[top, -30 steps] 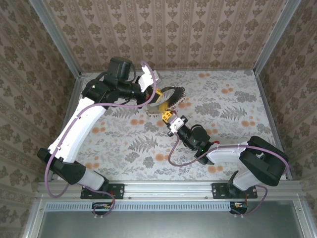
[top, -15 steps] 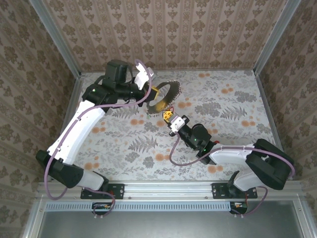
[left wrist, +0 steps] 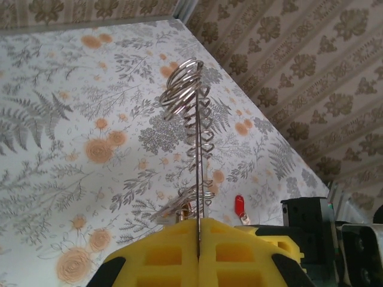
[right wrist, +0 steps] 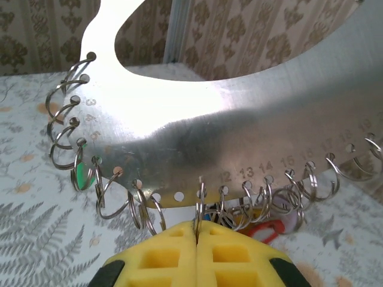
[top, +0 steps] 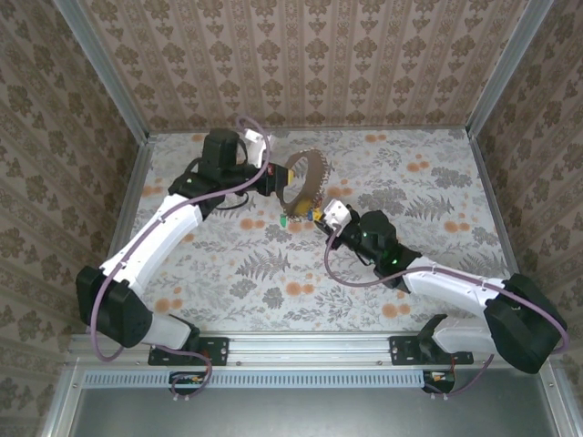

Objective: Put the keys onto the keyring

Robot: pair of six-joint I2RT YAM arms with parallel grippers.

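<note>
Over the floral table point(left wrist: 60, 119), the left gripper point(left wrist: 198, 234) is pinching the flat silvery numbered keyring plate point(right wrist: 239, 119) edge-on. The right gripper point(right wrist: 196, 234) is pinching a split ring point(right wrist: 200, 200) at the plate's 6 o'clock. The right wrist view is revealing a green plastic-headed key point(right wrist: 81, 176) at 8 o'clock.

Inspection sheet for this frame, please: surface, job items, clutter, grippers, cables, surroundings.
Surface: floral-patterned table, flat.
Job's things: keyring, a flat numbered metal plate edged with small rings, held above the table; a green key and a red key sit among its rings.
Clutter: nothing seen.
Grippers: left gripper shut on the keyring's edge; right gripper shut on one split ring.
Cables: purple cable along each arm, slack.
Surroundings: patterned walls, metal frame posts.
</note>
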